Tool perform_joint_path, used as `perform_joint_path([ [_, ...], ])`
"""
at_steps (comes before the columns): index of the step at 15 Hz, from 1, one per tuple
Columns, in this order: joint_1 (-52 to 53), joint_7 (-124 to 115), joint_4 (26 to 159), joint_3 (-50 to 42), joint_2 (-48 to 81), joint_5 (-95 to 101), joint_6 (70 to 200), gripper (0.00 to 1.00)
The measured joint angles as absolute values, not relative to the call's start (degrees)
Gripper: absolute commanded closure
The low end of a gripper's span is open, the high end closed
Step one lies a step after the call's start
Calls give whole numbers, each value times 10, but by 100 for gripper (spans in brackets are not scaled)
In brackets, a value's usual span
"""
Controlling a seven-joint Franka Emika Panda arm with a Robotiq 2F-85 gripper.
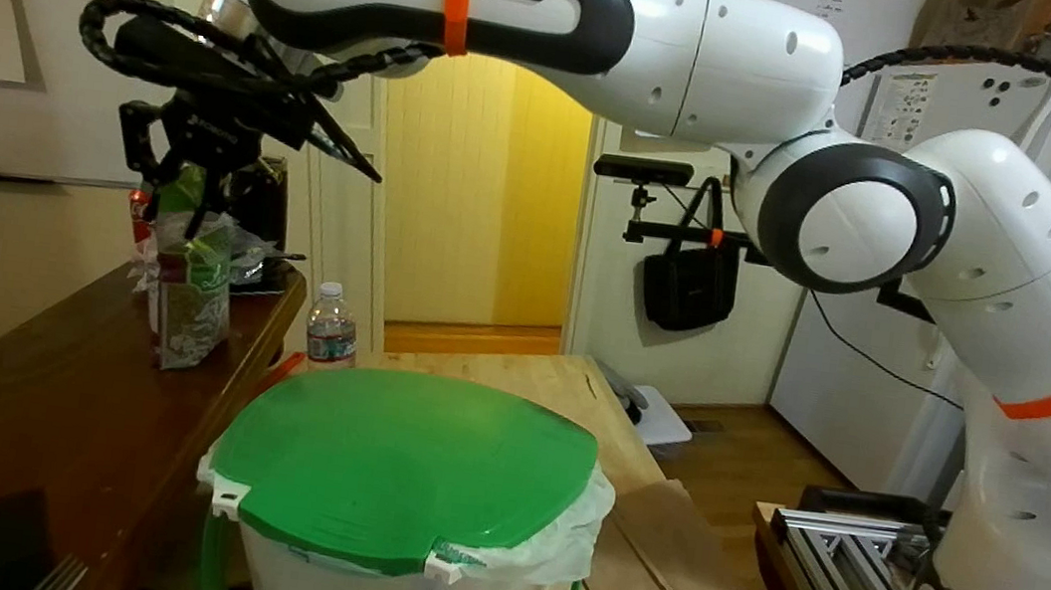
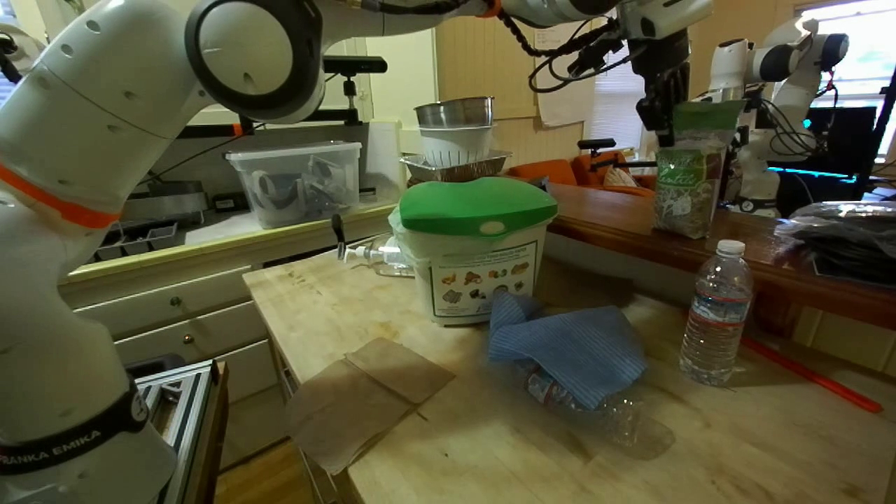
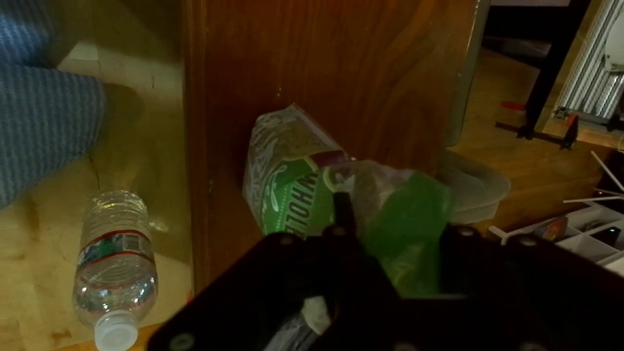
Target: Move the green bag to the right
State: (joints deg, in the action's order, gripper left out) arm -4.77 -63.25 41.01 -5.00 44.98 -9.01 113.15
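The green bag, a clear and green food bag [image 1: 194,319], stands upright on the brown wooden counter [image 1: 22,394]. It shows in both exterior views [image 2: 684,192] and in the wrist view [image 3: 292,195], close to the counter's edge. My gripper [image 1: 173,220] points down at the bag's top. Its fingers are apart, one on each side of the green upper part, also in the wrist view [image 3: 395,214]. The bag's top reaches up between the fingers. I cannot tell whether either finger touches it. In an exterior view [image 2: 700,140] one finger is partly hidden behind the bag.
A green-lidded bin [image 2: 476,210] stands on the lower light table. An upright water bottle [image 2: 715,322] is near the counter. A blue cloth [image 2: 574,343] lies over another bottle. Dark things in clear plastic [image 2: 847,241] lie on the counter beside the bag.
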Motion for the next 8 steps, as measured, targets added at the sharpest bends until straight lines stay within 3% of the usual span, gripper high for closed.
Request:
perform_joint_path([
  [1, -49, -632, 409, -49, 450, -91, 1128, 100],
  [8, -51, -616, 403, -46, 443, -91, 1098, 99],
])
